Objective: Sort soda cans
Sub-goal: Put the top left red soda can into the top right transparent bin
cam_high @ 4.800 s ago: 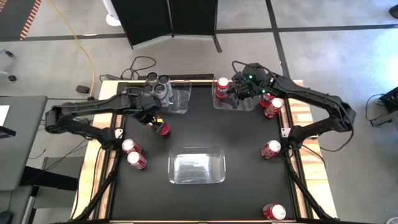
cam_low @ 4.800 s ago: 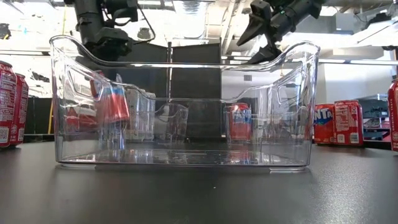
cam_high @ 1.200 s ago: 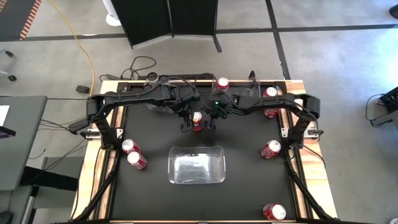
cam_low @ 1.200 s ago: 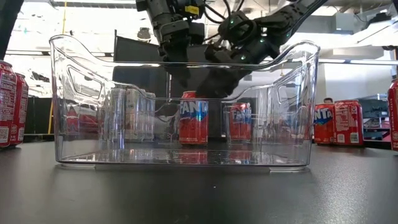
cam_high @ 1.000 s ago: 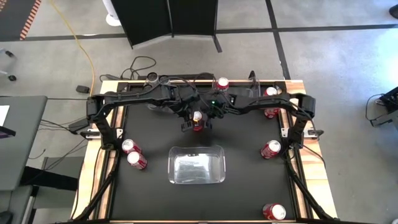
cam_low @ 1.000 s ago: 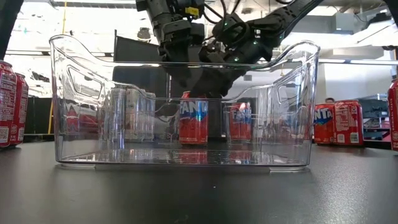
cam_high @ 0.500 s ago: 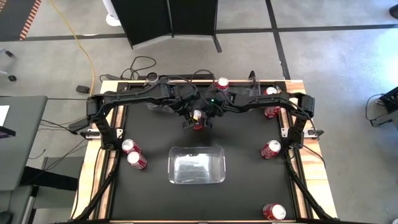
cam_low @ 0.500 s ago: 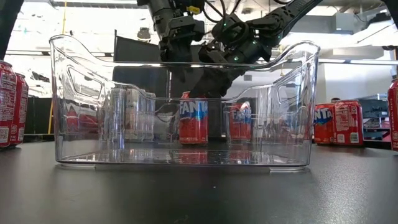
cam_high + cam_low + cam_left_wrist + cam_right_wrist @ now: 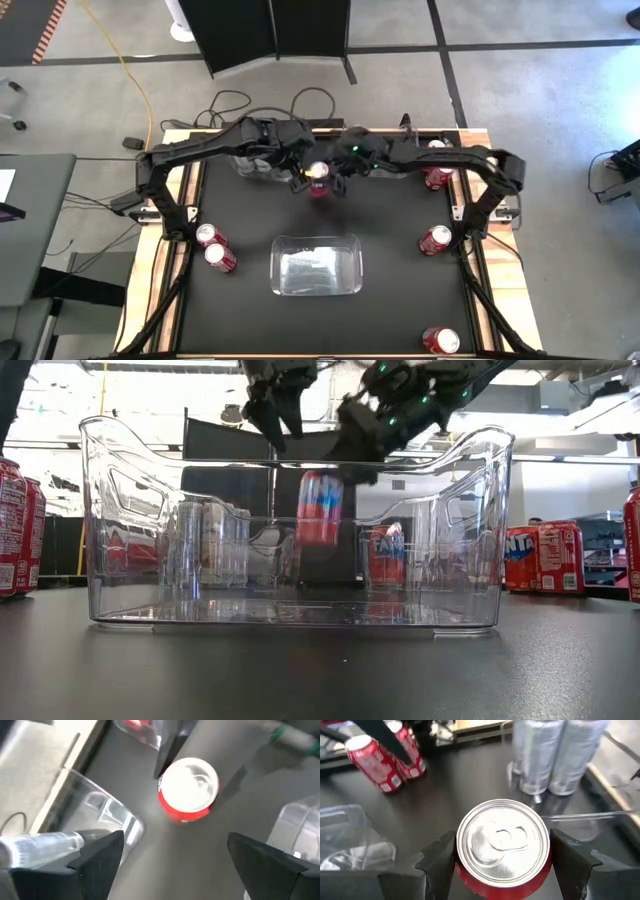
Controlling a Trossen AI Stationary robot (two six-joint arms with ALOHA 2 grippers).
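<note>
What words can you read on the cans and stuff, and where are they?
"FANTA", only partly legible: on the red can standing behind the clear bin.
"FANTA", cut off at the start: on the red can at the right.
Too blurred to read: the lifted can in the right gripper.
Too small to read: the fine print on the left-edge cans, the silver cans.

Right claw [image 9: 502,852] clamps a red can [image 9: 502,845], lifted clear; left claw [image 9: 170,857] hangs beside it, fingers spread.
</note>
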